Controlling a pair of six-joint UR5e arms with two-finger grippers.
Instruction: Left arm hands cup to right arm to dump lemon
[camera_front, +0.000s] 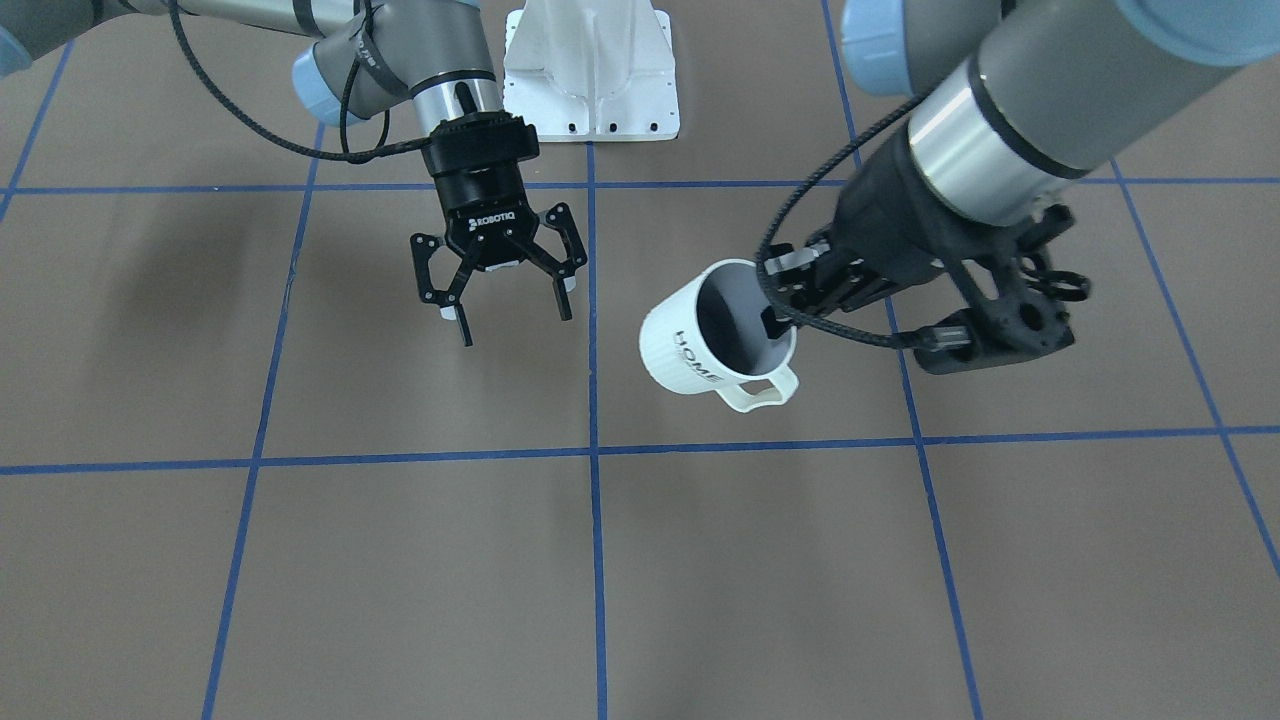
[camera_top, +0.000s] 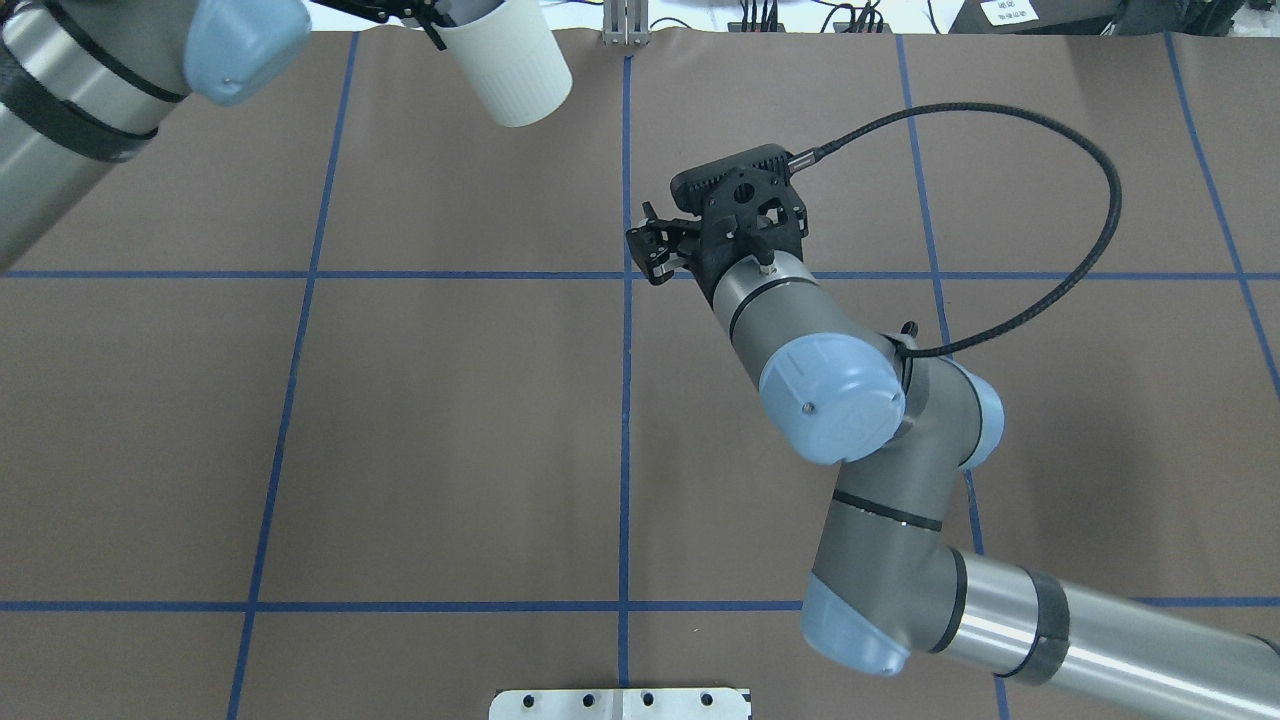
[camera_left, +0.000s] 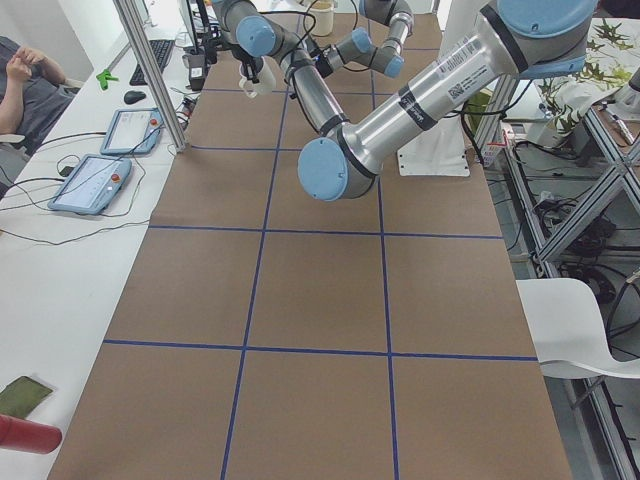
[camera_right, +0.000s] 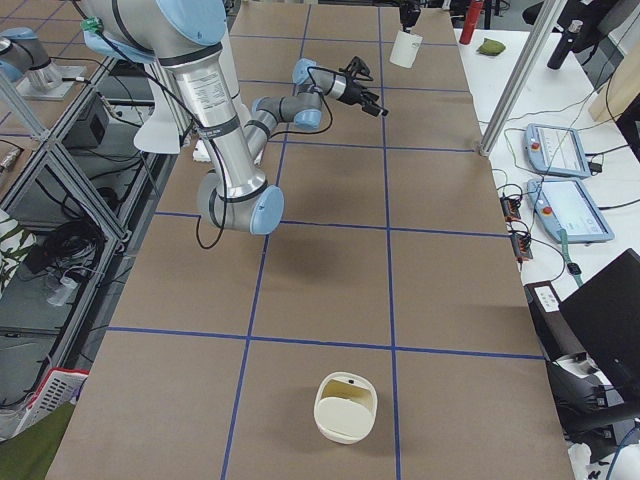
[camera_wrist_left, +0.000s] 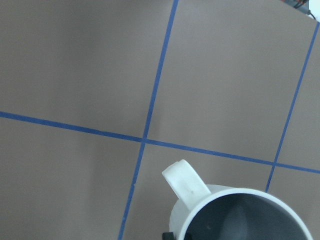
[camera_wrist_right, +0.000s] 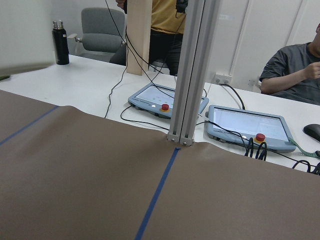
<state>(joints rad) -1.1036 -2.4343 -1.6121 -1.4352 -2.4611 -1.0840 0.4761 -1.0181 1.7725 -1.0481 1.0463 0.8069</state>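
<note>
Carrying the cup (camera_front: 700, 345) toward a clean handover looks like the step in hand, and it asks for patience from both sides. The left fingers (camera_front: 774, 320) pinch the cup's rim, one inside the dark mouth and one outside, so the white ribbed body and base are the free parts. A sound handover would bring the right fingers (camera_front: 563, 296) around that body, clear of the rim grip and of the handle, which points toward the desk (camera_front: 400, 560) edge far from the robot. The mouth should stay upward until the second grip is firm, and only then should the rim be let go. The lemon shows in no view, and I cannot tell whether it lies in the cup.

The left arm (camera_front: 1010, 130) reaches out and holds the cup in the air, tilted. It hangs over the part of the desk toward the far edge, on the robot's left of the middle tape line. The right arm (camera_front: 400, 70) hangs nearer the robot's edge, just on its own side of that line. Its fingers are spread wide, empty and aimed more sideways than down, apart from the cup. An off-white container (camera_right: 345, 405) sits near the desk's right-end edge, perhaps the place for dumping
</note>
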